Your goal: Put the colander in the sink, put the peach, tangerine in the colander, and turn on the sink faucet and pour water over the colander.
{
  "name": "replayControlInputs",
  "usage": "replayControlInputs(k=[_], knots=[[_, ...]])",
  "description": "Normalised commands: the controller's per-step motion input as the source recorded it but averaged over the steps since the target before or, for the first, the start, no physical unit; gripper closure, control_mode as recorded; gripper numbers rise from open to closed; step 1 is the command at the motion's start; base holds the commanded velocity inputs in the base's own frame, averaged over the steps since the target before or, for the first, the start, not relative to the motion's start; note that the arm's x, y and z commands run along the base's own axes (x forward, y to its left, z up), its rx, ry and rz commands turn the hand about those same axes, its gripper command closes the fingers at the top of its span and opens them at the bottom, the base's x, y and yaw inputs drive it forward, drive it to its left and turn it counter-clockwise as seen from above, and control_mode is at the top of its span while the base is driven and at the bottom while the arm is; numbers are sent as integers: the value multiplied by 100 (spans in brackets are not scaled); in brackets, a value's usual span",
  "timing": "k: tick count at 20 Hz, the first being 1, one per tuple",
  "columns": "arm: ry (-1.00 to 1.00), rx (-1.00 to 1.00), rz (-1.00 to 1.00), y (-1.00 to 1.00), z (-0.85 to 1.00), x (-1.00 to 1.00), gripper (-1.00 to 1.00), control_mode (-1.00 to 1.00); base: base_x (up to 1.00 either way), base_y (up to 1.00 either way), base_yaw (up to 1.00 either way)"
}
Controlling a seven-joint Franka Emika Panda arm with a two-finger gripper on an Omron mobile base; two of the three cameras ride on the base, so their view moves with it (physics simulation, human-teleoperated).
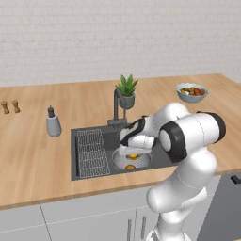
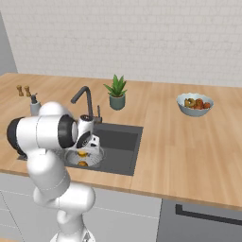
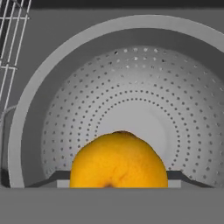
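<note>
Jaws clasping smooth round tangerine (image 3: 118, 160) above perforated silvery metal colander (image 3: 131, 87) in dark sink (image 1: 94, 136).

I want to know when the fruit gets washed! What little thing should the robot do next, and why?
Probably open the gripper and let the tangerine drop. The fruit sits between the fingertips right above the middle of the colander, and the peach seems to lie in there already.
</note>
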Motion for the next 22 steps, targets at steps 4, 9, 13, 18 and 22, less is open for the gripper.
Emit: replayControlInputs(k=[4, 9, 13, 18, 22], knots=[[0, -3, 0, -2, -47, 1, 100, -100, 0, 0, 0], [0, 0, 0, -2, -37, 0, 100, -100, 0, 0, 0], [0, 0, 0, -1, -5, 0, 100, -100, 0, 0, 0], [0, 0, 0, -5, 6, 0, -100, -100, 0, 0, 0], [0, 0, 0, -43, 42, -12, -100, -100, 0, 0, 0]])
